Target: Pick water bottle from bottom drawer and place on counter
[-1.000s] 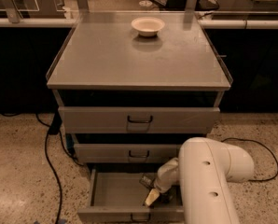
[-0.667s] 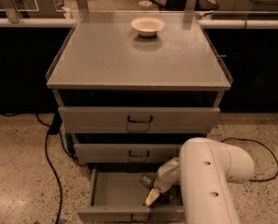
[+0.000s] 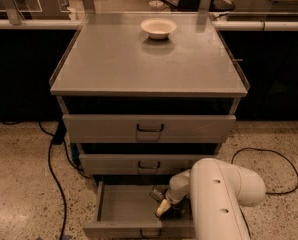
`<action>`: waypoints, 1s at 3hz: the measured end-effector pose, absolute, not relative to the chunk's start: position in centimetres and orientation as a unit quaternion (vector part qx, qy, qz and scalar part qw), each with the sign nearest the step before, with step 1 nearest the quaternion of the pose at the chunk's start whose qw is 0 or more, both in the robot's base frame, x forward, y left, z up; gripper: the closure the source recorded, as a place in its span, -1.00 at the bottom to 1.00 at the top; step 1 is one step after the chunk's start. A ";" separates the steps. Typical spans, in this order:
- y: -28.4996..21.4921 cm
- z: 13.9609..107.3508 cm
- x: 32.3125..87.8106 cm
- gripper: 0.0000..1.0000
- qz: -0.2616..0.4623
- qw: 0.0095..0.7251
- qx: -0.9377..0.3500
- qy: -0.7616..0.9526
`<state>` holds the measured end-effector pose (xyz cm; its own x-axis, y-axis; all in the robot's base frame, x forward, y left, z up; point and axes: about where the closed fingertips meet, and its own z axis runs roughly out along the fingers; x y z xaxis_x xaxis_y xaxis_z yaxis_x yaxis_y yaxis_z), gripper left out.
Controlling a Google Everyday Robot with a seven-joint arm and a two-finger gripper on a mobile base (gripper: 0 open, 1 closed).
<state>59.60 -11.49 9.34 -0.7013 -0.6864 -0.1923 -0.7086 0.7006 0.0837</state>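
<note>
**A:** Entry: gripper (image 3: 163, 207) is down inside the bottom drawer (image 3: 123, 210), which is pulled out, right of its middle. Open or closed? I cannot tell; the arm covers most of it.

**B:** Water bottle?

**A:** A small dim object (image 3: 156, 193) lies in the drawer just beside the gripper, on its far side. Probably the water bottle, not confirmed. Whether the two touch, cannot tell.

**B:** Risks from here?

**A:** 1) The middle drawer (image 3: 149, 163) front sits close above the back of the tray, so a straight lift could knock the wrist or bottle against it. 2) A ribbed round bottle lying flat may roll off if pinched off-centre. 3) The arm hides the drawer's right side from this camera, so a slip there would go unseen. 4) On the counter (image 3: 149, 66) a white bowl (image 3: 159, 28) stands near the back edge; setting down in front of it avoids a bump.

**B:** Brands, labels, writing?

**A:** None readable. No label band made out on the object, no marks on the drawers or arm.
</note>
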 end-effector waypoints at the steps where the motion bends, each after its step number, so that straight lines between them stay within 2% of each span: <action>1: -11.5 9.3 59.6 -1.00 0.076 0.073 -0.379 0.919; 2: -11.5 9.3 59.6 -0.61 0.076 0.073 -0.379 0.919; 3: -11.5 9.3 59.6 -0.02 0.076 0.073 -0.379 0.919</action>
